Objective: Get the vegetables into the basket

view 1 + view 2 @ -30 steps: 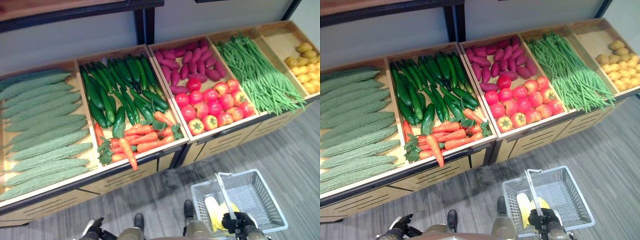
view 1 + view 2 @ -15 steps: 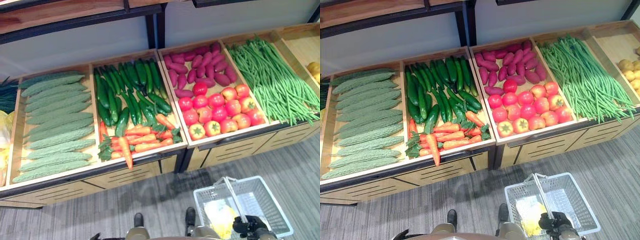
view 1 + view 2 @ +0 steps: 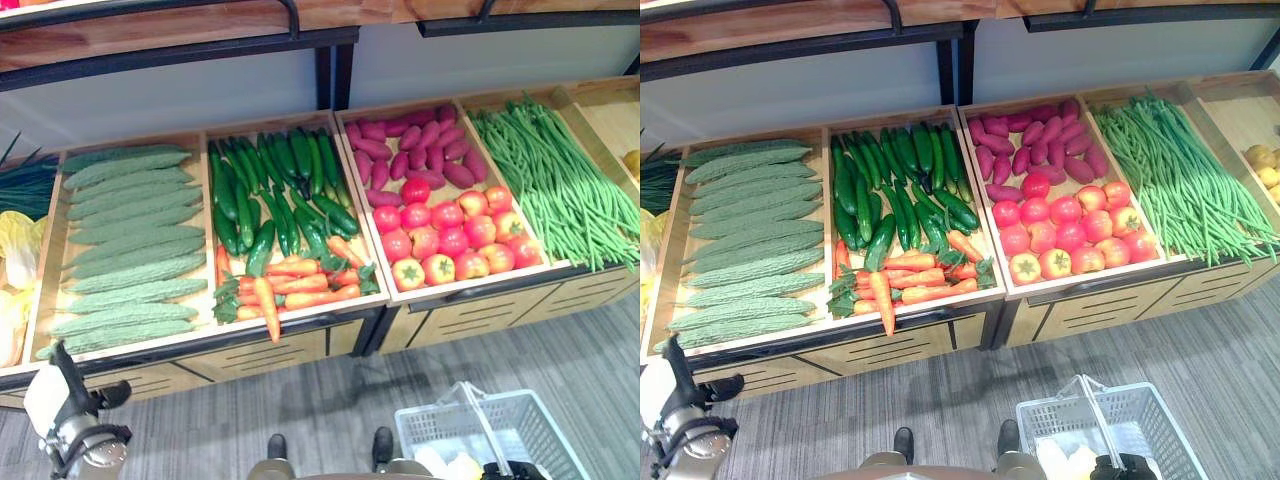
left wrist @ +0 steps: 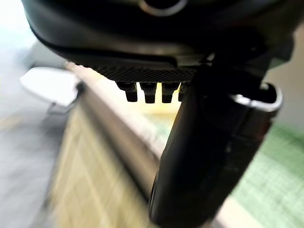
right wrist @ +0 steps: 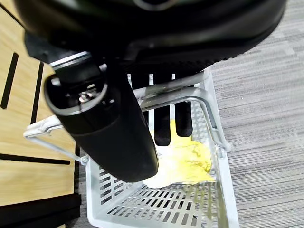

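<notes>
A light grey plastic basket (image 3: 520, 425) hangs over the floor at the lower right, in front of the tomato crate. My right hand (image 5: 161, 118) is shut on the basket's handle (image 5: 175, 90). A pale yellow leafy vegetable (image 5: 183, 161) lies inside the basket. My left hand (image 3: 75, 425) is raised at the lower left, just in front of the stand's front edge below the bitter gourds (image 3: 130, 240). Its fingers are straight and hold nothing. Its thumb (image 4: 204, 156) stands out in the left wrist view.
The wooden stand holds crates of cucumbers (image 3: 270, 190), carrots (image 3: 290, 290), purple sweet potatoes (image 3: 410, 150), tomatoes (image 3: 450, 230), green beans (image 3: 560, 180) and potatoes (image 3: 1265, 165). Cabbage (image 3: 15, 250) and green leaves (image 3: 25, 185) lie at the far left. A shelf rail runs above.
The camera has swung left and up, so the crates sit further right. My left hand has risen into view at the lower left. The basket stays in my right hand.
</notes>
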`<state>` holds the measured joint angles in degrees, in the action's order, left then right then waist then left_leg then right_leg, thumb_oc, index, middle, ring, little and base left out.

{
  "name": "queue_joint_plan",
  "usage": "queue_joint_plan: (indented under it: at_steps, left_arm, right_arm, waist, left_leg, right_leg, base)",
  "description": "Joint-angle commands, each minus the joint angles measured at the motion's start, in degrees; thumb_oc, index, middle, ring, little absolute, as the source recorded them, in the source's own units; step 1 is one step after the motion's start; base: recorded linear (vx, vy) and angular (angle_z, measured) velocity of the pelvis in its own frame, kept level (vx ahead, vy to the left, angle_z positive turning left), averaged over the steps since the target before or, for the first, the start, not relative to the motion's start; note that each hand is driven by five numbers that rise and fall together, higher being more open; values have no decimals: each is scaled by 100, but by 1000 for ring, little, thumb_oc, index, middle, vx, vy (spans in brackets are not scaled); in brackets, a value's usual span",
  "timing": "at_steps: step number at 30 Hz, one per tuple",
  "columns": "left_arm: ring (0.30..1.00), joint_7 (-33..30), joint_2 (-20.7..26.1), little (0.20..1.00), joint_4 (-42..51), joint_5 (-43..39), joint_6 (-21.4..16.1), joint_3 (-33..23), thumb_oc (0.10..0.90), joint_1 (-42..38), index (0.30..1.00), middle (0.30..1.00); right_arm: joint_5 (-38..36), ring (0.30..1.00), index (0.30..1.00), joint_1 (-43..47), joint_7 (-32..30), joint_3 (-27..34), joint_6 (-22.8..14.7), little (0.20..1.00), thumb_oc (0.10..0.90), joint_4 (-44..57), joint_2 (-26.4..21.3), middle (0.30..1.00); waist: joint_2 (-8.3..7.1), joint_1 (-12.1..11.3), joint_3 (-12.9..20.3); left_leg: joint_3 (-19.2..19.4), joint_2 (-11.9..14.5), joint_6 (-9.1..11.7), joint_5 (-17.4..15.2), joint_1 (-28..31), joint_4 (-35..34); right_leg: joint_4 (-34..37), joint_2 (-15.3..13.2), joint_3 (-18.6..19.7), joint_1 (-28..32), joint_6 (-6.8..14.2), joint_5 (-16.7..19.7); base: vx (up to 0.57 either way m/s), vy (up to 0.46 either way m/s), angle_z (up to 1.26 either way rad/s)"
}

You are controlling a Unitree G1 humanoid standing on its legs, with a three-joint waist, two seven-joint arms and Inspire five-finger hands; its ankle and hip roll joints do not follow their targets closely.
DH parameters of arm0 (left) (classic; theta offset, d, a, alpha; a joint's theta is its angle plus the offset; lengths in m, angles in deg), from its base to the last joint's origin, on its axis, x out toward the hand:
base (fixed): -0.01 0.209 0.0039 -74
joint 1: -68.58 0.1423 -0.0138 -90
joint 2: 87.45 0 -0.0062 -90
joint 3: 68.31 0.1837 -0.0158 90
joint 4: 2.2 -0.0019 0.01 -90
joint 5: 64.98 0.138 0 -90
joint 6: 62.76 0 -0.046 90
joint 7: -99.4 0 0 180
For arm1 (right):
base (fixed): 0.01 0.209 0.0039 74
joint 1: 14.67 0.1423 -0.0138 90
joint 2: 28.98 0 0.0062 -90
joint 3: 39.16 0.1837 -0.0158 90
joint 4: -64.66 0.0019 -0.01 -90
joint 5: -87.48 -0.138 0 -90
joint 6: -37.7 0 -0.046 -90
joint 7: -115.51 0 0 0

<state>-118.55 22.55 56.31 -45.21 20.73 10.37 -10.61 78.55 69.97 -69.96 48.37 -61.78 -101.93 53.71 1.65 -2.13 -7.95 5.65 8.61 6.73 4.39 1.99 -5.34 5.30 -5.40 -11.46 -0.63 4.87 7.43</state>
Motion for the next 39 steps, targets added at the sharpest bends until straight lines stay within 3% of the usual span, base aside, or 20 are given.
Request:
queue_joint_plan:
  at_steps: [1, 6, 7, 11, 12, 14, 20, 31, 39]
  left_arm:
    - [1000, -646, 529, 1000, -61, 739, -242, -395, 900, -388, 1000, 1000]
    - [1000, -237, 991, 1000, 930, 1302, -490, -208, 900, -495, 1000, 1000]
    - [1000, 100, 1583, 1000, 1237, 1573, -792, 76, 900, -545, 1000, 1000]
    - [1000, 553, 2363, 1000, 1608, 1830, -1168, 577, 900, -687, 1000, 1000]
    - [1000, 565, 2370, 1000, 1618, 1825, -1163, 579, 900, -690, 1000, 1000]
    - [1000, 771, 2926, 1000, 1777, 1998, -1393, 1054, 900, -987, 1000, 1000]
    - [1000, 1202, 3393, 1000, 2043, 1973, -1608, 1851, 900, -1687, 1000, 1000]
    - [1000, 1649, 3673, 1000, 1909, 2072, -1745, 3662, 900, -3385, 1000, 1000]
    - [1000, 1979, 3376, 1000, 1447, 2062, -1750, 4709, 900, -4242, 1000, 1000]
  right_arm:
    - [-146, 300, 300, 272, -122, 82, -310, 300, 400, -15, -85, 300]
    - [-172, 300, 300, 338, -19, 40, -330, 300, 400, 73, -125, 300]
    - [-191, 300, 300, 380, 26, 0, -375, 300, 400, 165, -181, 300]
    - [-174, 300, 300, 444, 93, -75, -470, 300, 400, 316, -271, 300]
    - [-174, 300, 300, 440, 94, -68, -470, 300, 400, 319, -265, 300]
    - [-152, 300, 300, 474, 122, -138, -552, 300, 400, 448, -351, 300]
    - [-137, 300, 300, 520, 101, -137, -577, 300, 400, 464, -409, 300]
    - [-28, 300, 300, 621, 71, -272, -609, 300, 400, 552, -487, 300]
    - [26, 300, 300, 783, 33, -335, -581, 300, 400, 547, -563, 300]
  waist:
    - [-282, -32, -8]
    - [-270, 7, -12]
    - [-243, 53, -18]
    - [-209, 126, -12]
    - [-214, 115, -12]
    - [-192, 230, -24]
    - [-152, 334, -44]
    - [-130, 507, -111]
    - [-108, 590, -219]
  left_leg:
    - [56, -86, 165, -203, 55, 34]
    - [68, -102, 162, -212, 36, 34]
    - [97, -91, 171, -212, 39, 34]
    - [148, -75, 184, -211, 50, 34]
    - [152, -74, 185, -213, 51, 34]
    - [183, -66, 188, -216, 62, 34]
    - [227, -77, 178, -235, 76, 34]
    - [353, -106, 147, -278, 86, 34]
    - [456, -106, 142, -296, 76, 34]
  right_leg:
    - [-79, -512, 6, 198, 549, -217]
    - [-74, -522, 46, 172, 558, -206]
    - [-69, -519, 84, 157, 565, -197]
    - [-71, -512, 148, 123, 588, -178]
    - [-71, -511, 152, 121, 588, -178]
    - [-72, -499, 222, 71, 605, -165]
    - [-79, -497, 301, 15, 622, -153]
    - [-86, -504, 455, -109, 657, -109]
    - [-84, -482, 581, -216, 665, -87]
  base:
    - [1, 19, 10]
    - [0, 5, 1]
    - [0, 0, 0]
    - [5, 6, -3]
    - [13, 2, -12]
    - [15, 12, -15]
    - [16, 15, -10]
    - [6, 9, -6]
    - [8, 17, -10]
